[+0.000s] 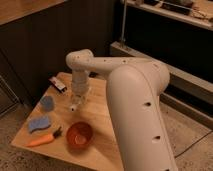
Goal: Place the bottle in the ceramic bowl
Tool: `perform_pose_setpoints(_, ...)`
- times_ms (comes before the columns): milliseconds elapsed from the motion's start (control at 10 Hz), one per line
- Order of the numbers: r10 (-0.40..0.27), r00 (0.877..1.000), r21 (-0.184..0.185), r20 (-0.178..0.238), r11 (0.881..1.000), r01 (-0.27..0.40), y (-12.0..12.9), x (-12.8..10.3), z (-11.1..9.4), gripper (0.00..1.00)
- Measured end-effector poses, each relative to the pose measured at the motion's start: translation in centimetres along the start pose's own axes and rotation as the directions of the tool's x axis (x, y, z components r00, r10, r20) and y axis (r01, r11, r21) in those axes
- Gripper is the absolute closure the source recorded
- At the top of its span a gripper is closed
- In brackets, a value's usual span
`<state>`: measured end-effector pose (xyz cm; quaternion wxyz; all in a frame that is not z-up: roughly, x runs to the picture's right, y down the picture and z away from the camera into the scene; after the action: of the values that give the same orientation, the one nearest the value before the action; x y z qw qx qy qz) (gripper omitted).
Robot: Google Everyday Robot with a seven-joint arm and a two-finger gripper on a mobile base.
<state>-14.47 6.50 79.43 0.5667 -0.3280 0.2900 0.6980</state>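
The ceramic bowl (79, 135), glossy reddish-brown, stands near the front edge of the wooden table (100, 115). My gripper (78, 99) points down over the middle of the table, behind the bowl. A tiny whitish bottle (74, 106) shows at the gripper's tip, which is well above the table top. I cannot tell whether it is held. It is about a hand's width behind the bowl.
A small blue cup (46, 103) stands at the left. A blue sponge (39, 123) and an orange carrot (42, 140) lie at the front left. A dark and white packet (58, 84) lies at the back left. My large white arm (135, 110) covers the table's right side.
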Motion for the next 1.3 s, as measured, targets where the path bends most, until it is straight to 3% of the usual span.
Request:
perform_pose_setpoints(800, -0.069, 0.998, -0.016, 0.012, 0.998, 0.069, -0.1, 5.1, -2.4, 1.00)
perform_pose_setpoints(1300, -0.101, 0.995, -0.026, 0.020, 0.995, 0.101, -0.8, 7.7, -2.7, 1.00)
